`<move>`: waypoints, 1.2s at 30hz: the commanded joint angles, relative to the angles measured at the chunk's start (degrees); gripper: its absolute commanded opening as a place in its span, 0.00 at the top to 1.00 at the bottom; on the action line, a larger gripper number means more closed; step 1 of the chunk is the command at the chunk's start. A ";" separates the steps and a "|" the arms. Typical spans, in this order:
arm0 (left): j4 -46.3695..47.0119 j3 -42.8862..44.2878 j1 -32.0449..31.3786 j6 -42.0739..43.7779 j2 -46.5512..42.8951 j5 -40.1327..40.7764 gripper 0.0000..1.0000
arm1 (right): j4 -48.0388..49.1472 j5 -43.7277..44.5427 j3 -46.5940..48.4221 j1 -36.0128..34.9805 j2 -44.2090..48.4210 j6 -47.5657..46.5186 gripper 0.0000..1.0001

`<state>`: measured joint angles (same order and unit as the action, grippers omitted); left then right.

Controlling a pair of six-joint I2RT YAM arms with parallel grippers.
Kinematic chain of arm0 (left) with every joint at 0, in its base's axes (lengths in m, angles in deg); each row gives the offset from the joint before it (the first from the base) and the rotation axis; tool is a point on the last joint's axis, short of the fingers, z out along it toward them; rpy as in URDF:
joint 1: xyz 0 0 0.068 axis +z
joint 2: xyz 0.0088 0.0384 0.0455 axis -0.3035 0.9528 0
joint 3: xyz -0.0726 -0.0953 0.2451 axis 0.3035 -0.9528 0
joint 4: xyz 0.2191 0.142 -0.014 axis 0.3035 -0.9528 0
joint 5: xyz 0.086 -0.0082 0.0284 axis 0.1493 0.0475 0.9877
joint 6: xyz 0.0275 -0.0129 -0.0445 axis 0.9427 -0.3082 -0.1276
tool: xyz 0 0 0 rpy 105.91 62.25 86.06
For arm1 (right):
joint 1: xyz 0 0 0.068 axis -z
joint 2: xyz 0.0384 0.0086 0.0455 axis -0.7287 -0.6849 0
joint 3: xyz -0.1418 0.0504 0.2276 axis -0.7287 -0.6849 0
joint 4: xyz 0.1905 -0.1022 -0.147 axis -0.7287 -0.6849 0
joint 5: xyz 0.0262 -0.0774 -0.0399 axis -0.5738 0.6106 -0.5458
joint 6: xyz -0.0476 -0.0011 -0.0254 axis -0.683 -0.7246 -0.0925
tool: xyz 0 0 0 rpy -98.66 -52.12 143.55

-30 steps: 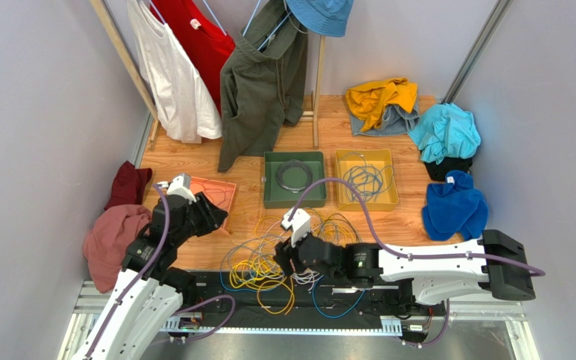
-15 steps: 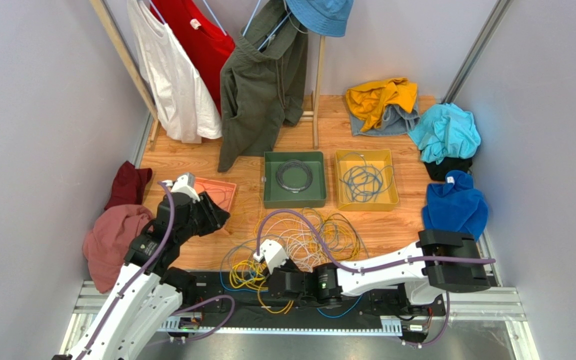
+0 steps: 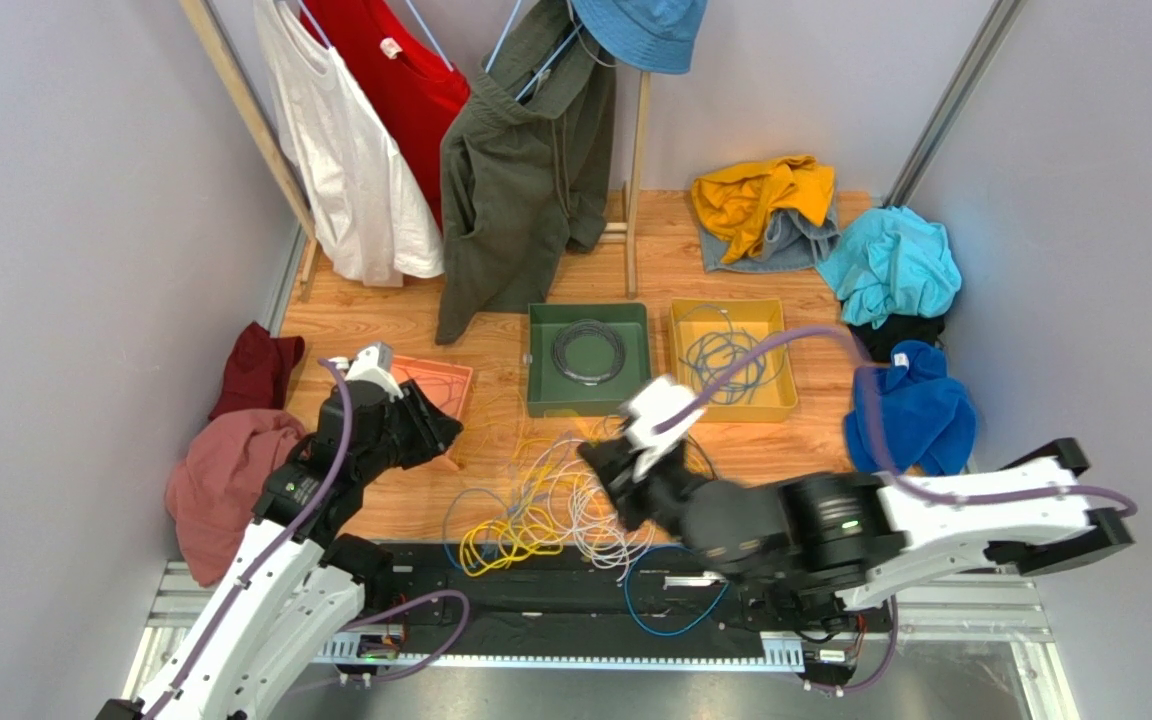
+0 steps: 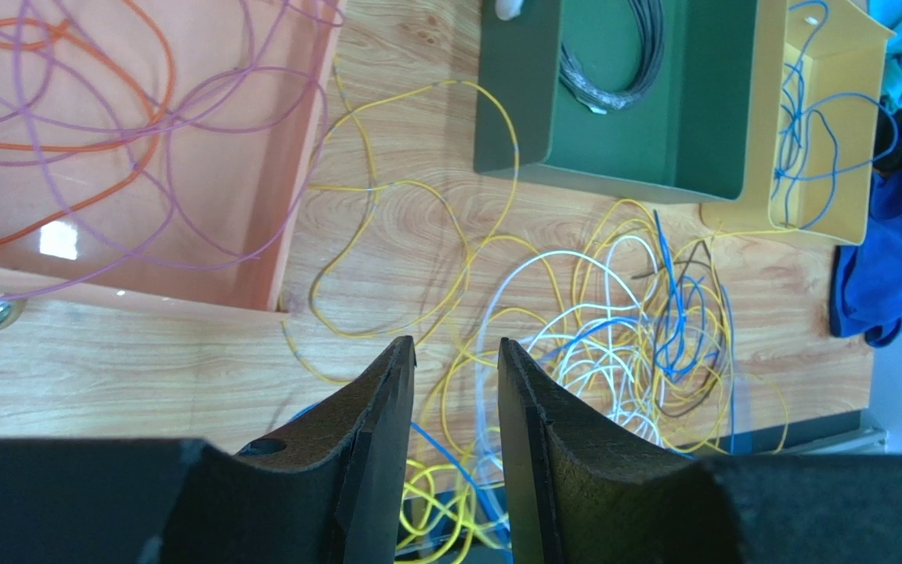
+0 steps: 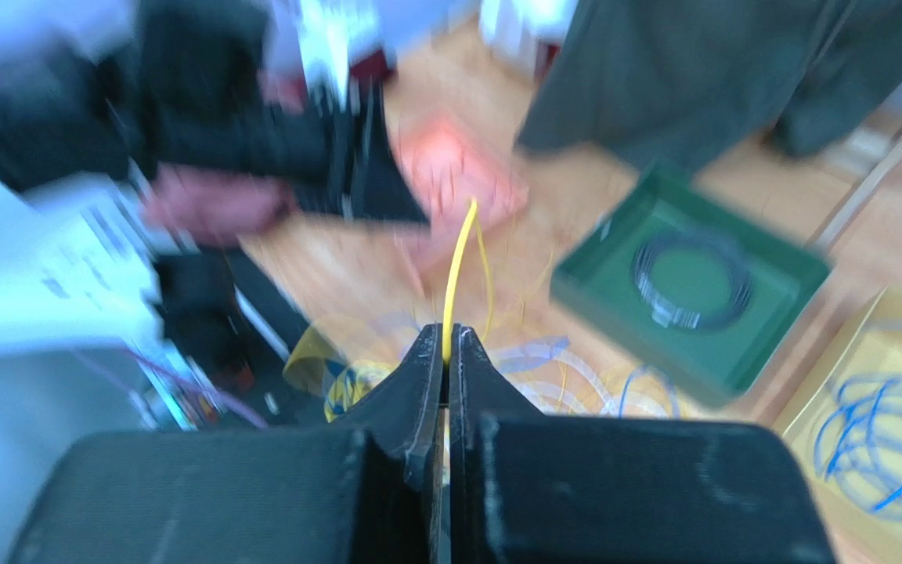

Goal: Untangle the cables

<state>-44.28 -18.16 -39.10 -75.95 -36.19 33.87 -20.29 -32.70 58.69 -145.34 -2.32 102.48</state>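
Separating one strand from the heap looks to be the step in hand. The counter (image 3: 372,323) carries three trays beyond the claws: an orange tray (image 4: 303,176), a green tray (image 4: 526,94) and a yellow tray (image 4: 771,129), each with cable in it. Just below and left of the right claw (image 3: 608,455) lies the tangle of cables (image 3: 545,513), yellow, blue and whitish. That claw is pinched tight on a single yellow cable (image 5: 458,264), which runs up out of its tips. The left claw (image 4: 453,388) hangs with jaws apart, gripping nothing, the tangle just past its tips. Next, I'd say, the yellow strand must be drawn clear without dragging its neighbours, then taken to a tray; which one I cannot tell.
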 commanded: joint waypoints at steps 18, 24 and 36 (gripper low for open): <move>38.52 3.05 -16.00 5.97 7.83 -15.48 0.43 | -3.85 9.08 30.49 -1.46 7.02 -26.46 1.00; 49.77 0.41 -18.82 6.94 9.58 -18.04 0.11 | -2.35 3.18 36.29 -1.46 7.46 -24.80 1.00; 79.50 -7.32 -31.92 14.59 24.87 -12.32 0.05 | -7.10 -5.34 53.60 -1.46 -0.18 -21.19 1.00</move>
<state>18.21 -23.82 -69.39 -64.39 -14.13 20.80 -24.81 -33.91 107.43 -146.50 0.39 80.58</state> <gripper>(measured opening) 0.946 0.011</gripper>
